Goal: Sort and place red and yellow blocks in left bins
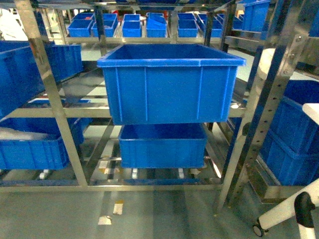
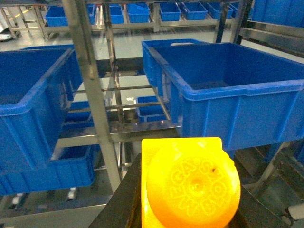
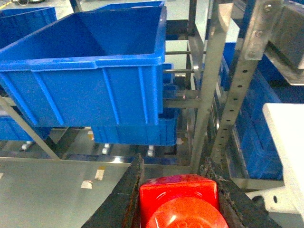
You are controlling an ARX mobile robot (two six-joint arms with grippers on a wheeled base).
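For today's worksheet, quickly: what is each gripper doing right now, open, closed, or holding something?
Left gripper: closed on the yellow block.
Right gripper: closed on the red block.

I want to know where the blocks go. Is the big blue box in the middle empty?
Cannot tell fully. The wrist views show bare blue inside the big blue box, but its floor is mostly hidden behind the near wall.

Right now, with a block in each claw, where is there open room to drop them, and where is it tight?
The big upper bin is open-topped, its floor bare where the wrist views show it. The yellow block and red block sit short of it. Tight: the steel posts beside it and the lower bin tucked underneath.
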